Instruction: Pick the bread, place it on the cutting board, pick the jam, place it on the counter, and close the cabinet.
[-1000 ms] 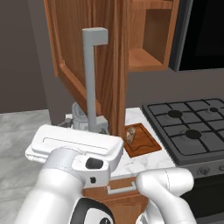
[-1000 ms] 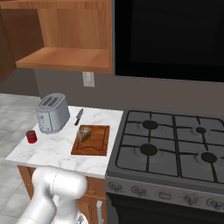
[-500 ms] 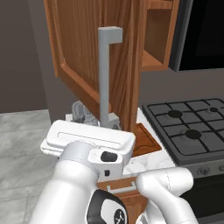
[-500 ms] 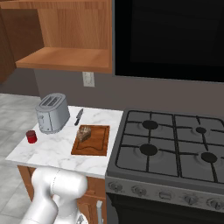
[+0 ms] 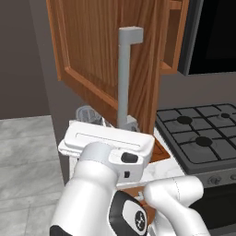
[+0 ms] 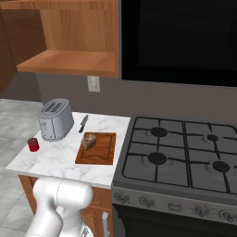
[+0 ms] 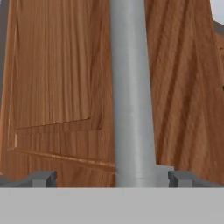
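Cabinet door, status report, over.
Gripper open, fingertips either side of the long grey bar handle. Brown wood cabinet door not yet closed. Bread chunk on reddish-brown cutting board, red jam jar on white marble counter.

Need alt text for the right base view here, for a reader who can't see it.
A white marble counter beside a black gas stove holds a reddish-brown wooden cutting board with a brownish chunk of bread on it, a small red jam jar near the counter's left edge, a grey metal toaster and a knife. Above, the brown wood cabinet stands open.

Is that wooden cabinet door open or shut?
Open: the cabinet door swings out from the wall, and its bare shelf shows.
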